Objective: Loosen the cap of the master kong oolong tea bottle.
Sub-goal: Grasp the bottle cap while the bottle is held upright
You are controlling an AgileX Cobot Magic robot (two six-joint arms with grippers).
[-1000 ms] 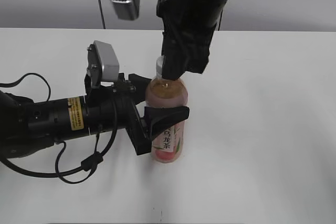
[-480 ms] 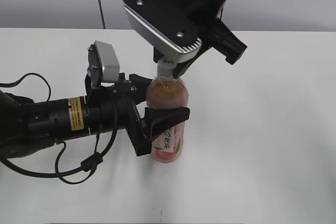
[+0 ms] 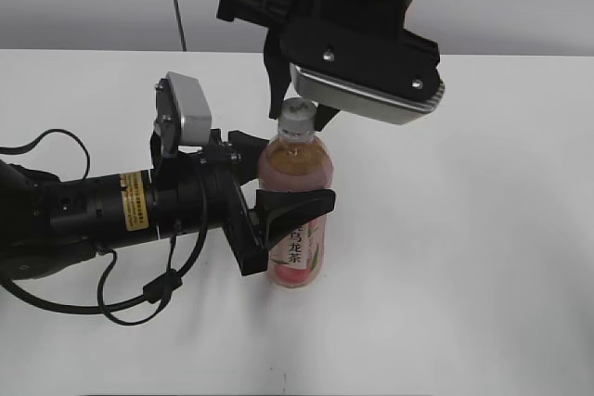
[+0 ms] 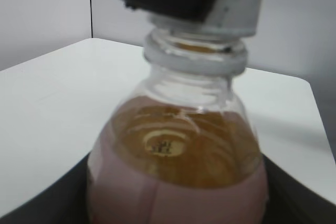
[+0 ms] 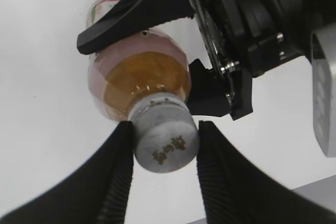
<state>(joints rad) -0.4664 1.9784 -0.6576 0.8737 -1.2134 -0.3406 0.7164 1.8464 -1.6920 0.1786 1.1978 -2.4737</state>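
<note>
The master kong oolong tea bottle (image 3: 295, 240) stands upright on the white table (image 3: 464, 257). My left gripper (image 3: 274, 173) is shut on its body just below the shoulder, one finger on each side. In the left wrist view the bottle (image 4: 178, 171) fills the frame between the dark fingers. The white cap (image 3: 297, 119) is on the neck. My right gripper (image 3: 299, 116) comes down from above, and its ribbed fingers (image 5: 118, 171) close on both sides of the cap (image 5: 165, 142). The cap also shows in the left wrist view (image 4: 239, 6), partly covered by a black finger.
The left arm (image 3: 93, 215) lies along the table on the left, with a loose black cable (image 3: 139, 299) beside it. The right wrist's camera housing (image 3: 367, 90) hangs over the bottle to the right. A grey wall stands behind the table.
My right wrist has turned about the cap: its camera housing has swung from the upper left to the right of the bottle. The bottle and the left gripper have stayed put.
</note>
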